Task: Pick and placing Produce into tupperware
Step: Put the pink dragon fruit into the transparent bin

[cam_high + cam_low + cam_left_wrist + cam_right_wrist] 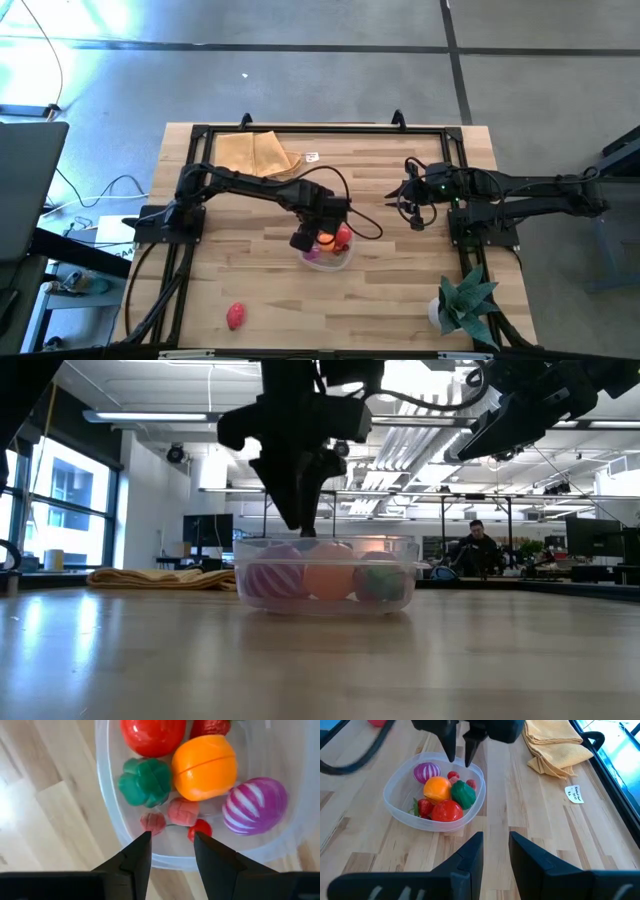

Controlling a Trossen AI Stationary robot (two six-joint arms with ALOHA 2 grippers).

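The clear round tub (326, 256) stands on the table's middle and shows plainly in the right wrist view (434, 790). Inside it lie a red tomato (152, 735), an orange (204, 767), a green pepper (146, 782), a purple striped onion (255, 805), a strawberry (424, 807) and small red pieces (182, 811). My left gripper (170, 842) hangs open just above the tub's rim, pointing down (460, 759), holding nothing. One pink-red toy (236, 316) lies on the table near its near edge. My right gripper (495, 842) waits open, raised on the tub's right (408, 196).
A tan folded cloth (256, 152) lies at the far edge, with a small paper tag (575, 794) beside it. A spiky green potted plant (464, 300) stands at the near right corner. Bare wood lies around the tub (325, 575). A person sits in the room beyond (478, 550).
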